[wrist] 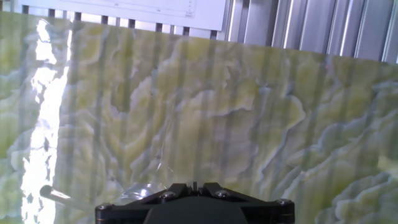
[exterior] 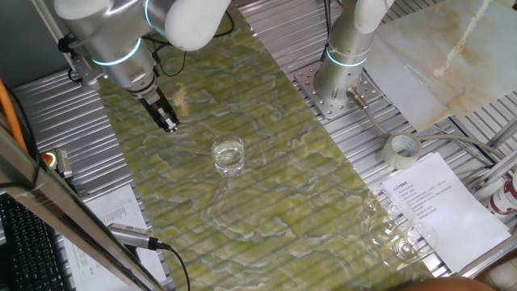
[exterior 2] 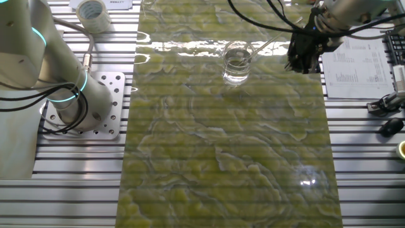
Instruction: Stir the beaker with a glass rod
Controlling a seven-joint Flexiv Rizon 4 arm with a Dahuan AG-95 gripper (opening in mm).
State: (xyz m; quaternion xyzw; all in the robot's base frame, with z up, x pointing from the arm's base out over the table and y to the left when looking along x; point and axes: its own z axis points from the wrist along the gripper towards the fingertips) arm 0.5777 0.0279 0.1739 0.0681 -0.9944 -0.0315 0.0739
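The small clear glass beaker (exterior: 229, 155) stands mid-desk; the thin transparent glass rod (exterior 2: 261, 49) leans in it. The pincer (exterior: 169, 124) hovers beside, its grip unclear; it should close on the rod's upper end gently.

I see the clear beaker (exterior: 229, 155) standing upright mid-mat, the thin glass rod (exterior 2: 261, 49) leaning from its mouth.
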